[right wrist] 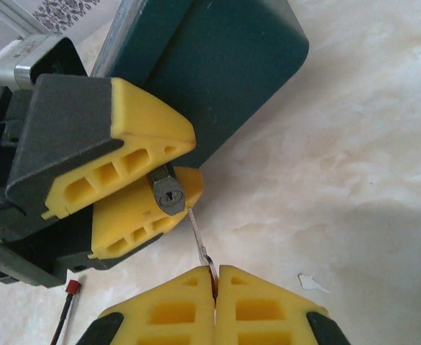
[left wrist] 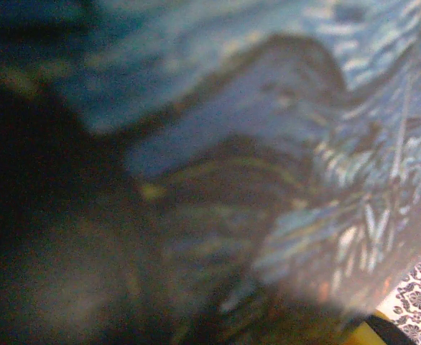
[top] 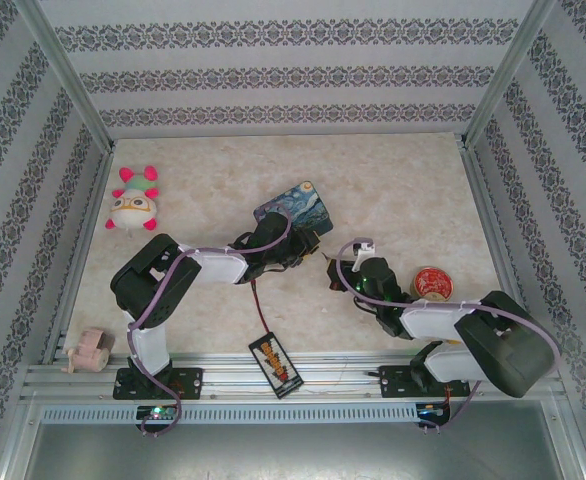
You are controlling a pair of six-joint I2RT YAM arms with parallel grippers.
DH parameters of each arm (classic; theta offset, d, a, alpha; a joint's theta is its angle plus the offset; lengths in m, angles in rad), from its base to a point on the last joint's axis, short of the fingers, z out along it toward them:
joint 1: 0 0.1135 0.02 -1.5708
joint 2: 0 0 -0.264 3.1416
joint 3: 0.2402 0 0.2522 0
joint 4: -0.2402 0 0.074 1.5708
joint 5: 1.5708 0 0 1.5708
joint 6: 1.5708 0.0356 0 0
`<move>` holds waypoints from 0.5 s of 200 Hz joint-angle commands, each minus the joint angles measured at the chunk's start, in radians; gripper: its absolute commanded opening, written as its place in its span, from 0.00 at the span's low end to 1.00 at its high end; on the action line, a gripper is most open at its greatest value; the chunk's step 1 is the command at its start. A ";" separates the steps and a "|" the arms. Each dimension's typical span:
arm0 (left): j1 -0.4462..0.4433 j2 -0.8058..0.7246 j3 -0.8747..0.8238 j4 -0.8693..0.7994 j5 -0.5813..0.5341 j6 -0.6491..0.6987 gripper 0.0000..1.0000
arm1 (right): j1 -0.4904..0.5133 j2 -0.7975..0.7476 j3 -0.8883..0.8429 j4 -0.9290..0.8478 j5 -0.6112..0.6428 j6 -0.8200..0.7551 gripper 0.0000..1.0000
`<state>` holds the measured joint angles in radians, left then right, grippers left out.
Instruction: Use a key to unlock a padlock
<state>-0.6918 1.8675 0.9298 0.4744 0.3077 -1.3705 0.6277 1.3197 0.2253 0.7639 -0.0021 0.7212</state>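
My rig's look
Left arm [top: 153, 285], right arm [top: 493, 350]: blk joints, white links, lilac cables [top: 521, 316]; gripper fingers [right wrist: 261, 309] yellow w/ cut-outs.

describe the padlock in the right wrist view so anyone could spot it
Find the big dark teal box at the top. Below it, yellow fingers of the left pincer clamp the padlock: a tiny dark grey stub with a keyhole, unlike the thin silver key beneath.
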 commanded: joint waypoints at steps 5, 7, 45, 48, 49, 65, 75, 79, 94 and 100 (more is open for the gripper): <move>0.008 0.027 0.009 -0.095 0.076 -0.080 0.19 | -0.011 0.036 0.037 0.049 -0.027 -0.023 0.00; 0.008 0.026 0.008 -0.095 0.076 -0.081 0.19 | -0.012 0.038 0.039 0.051 -0.028 -0.023 0.00; 0.008 0.029 0.009 -0.094 0.079 -0.081 0.19 | -0.015 0.091 0.055 0.093 -0.041 -0.016 0.00; 0.008 0.030 0.009 -0.094 0.080 -0.081 0.19 | -0.016 0.093 0.055 0.094 -0.041 -0.015 0.00; 0.008 0.029 0.009 -0.094 0.079 -0.081 0.19 | -0.016 0.095 0.054 0.095 -0.041 -0.014 0.00; 0.008 0.029 0.010 -0.094 0.081 -0.080 0.19 | -0.017 0.114 0.056 0.117 -0.048 -0.010 0.00; 0.008 0.031 0.010 -0.092 0.081 -0.082 0.19 | -0.019 0.122 0.055 0.129 -0.053 -0.007 0.00; 0.008 0.031 0.009 -0.093 0.081 -0.082 0.19 | -0.020 0.125 0.055 0.132 -0.053 -0.006 0.00; 0.008 0.032 0.009 -0.091 0.079 -0.082 0.19 | -0.019 0.134 0.048 0.151 -0.053 0.000 0.00; 0.008 0.032 0.007 -0.092 0.079 -0.082 0.19 | -0.020 0.133 0.047 0.157 -0.053 0.003 0.00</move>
<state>-0.6914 1.8675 0.9360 0.4629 0.3103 -1.3701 0.6170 1.4414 0.2600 0.8379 -0.0429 0.7189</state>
